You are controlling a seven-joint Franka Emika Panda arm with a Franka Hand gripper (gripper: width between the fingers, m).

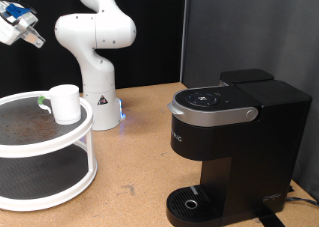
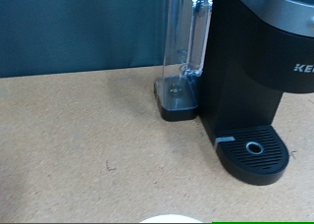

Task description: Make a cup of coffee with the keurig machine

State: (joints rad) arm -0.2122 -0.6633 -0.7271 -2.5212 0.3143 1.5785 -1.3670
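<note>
One cup [image 1: 65, 102] sits on your white two-tier stand [image 1: 60, 147], at nine o'clock from the keurig machine [image 1: 234, 147]. Your gripper [image 1: 22, 28] hovers at ten o'clock; I cannot tell whether its fingers are parted.

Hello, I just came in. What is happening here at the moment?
The end effector is raised at the exterior view's top left, holding nothing that shows. The cup stands on the top shelf of a white round rack, below it. The keurig machine stands closed at the right, its drip tray bare.
</note>
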